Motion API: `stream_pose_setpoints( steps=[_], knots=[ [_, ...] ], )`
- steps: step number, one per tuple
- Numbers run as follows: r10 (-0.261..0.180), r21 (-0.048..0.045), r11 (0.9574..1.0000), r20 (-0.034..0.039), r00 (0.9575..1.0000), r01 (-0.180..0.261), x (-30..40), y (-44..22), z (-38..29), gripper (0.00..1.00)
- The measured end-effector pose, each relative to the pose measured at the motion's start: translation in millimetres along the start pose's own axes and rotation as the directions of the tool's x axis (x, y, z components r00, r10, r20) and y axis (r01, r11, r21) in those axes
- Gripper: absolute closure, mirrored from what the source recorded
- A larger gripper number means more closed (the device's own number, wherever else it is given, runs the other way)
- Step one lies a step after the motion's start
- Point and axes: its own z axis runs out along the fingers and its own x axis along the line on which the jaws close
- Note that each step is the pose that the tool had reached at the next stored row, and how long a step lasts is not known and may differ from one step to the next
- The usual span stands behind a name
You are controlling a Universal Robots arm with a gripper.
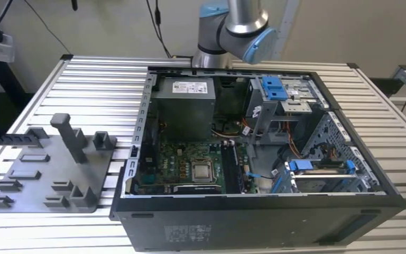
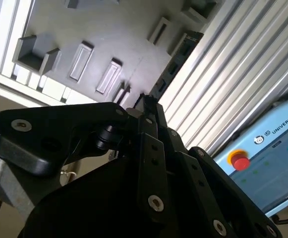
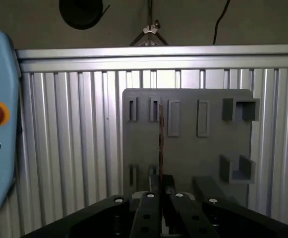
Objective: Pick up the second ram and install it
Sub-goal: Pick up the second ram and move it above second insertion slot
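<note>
The second ram (image 3: pixel 160 144) was found gripped in the gripper (image 3: pixel 162 191), whose two fingers were pressed together on one short end of the stick. Its long axis was seen to run sideways out from the fingertips, at about a right angle to the gripper itself, and the free end was pointed away from the gripper toward the grey tray (image 3: pixel 193 153).

In the first wrist view the stick was seen edge-on, as one thin dark line drawn across the tray, with its far end near a narrow slot in the further row. Whether this end touched the tray could not be told. In the second wrist view the flat side of the second ram (image 2: pixel 171 67) was shown at a slant, as a dark strip with small notches along it, again reaching out from the closed fingers (image 2: pixel 156 116).

The tray was laid on the ribbed aluminium table (image 1: pixel 97 84), just beside the open computer case (image 1: pixel 259 211), at the exterior view's left. The green motherboard (image 1: pixel 182 164) was seen inside the case. A light blue pendant (image 2: pixel 277 148) with a red button (image 2: pixel 240 161) was lying on the table, apart from the tray.
</note>
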Motion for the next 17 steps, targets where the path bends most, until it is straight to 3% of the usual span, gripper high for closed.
stream_pose_setpoints(
  steps=[17],
  knots=[
    [0.000, 0.0000, 1.0000, 0.0000, 1.0000, 0.000, 0.2, -1.4, -36.1, 0.86]
  ],
)
